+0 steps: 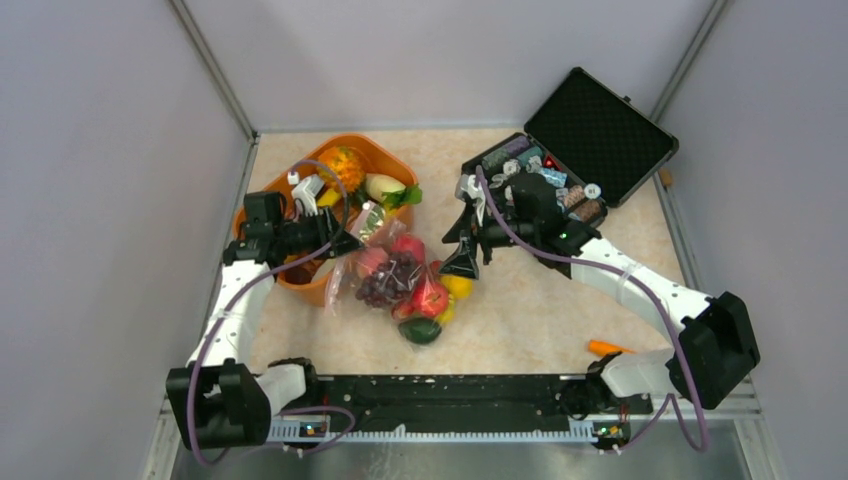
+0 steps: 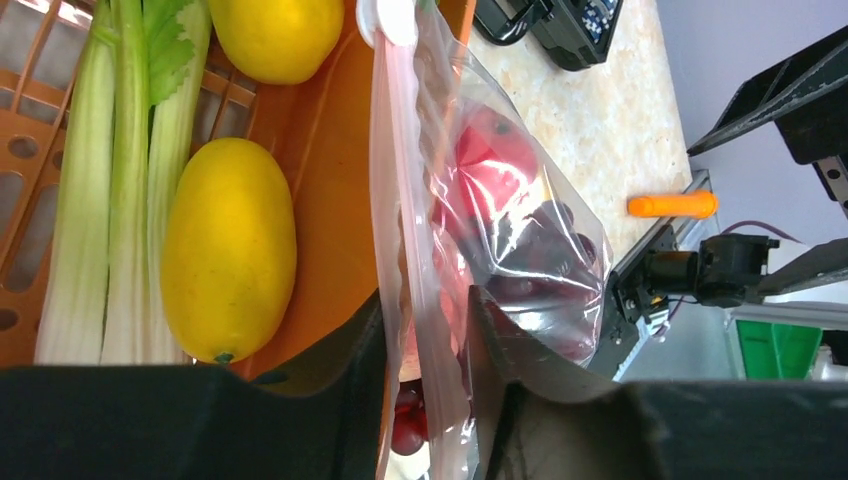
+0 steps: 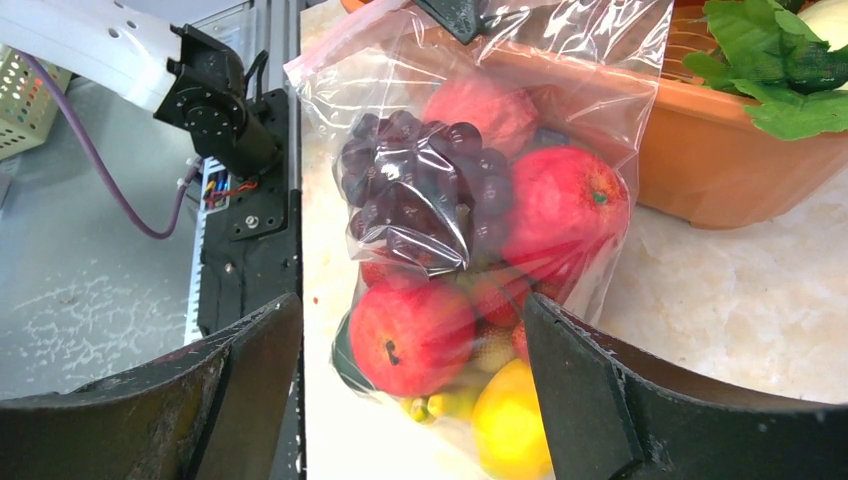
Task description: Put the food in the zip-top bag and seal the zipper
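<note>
- While the left gripper (image 2: 425,330) closes on the zipper (image 2: 392,190) of the zip-top bag (image 2: 530,230), the food (image 3: 560,215) sits inside, toward the bench's left edge.
- The right gripper (image 3: 410,305) hangs spread by the bag.

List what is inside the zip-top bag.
Through the clear zip-top bag show purple grapes, two red apples and smaller red pieces below. Whatever lies behind these is covered; yellow pieces are inside too.

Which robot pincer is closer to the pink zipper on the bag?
Left. The left pincer is closing on the bag right at the pink zipper, beside the orange basket. The right pincer is open at the bag's other end, by the fruit.
</note>
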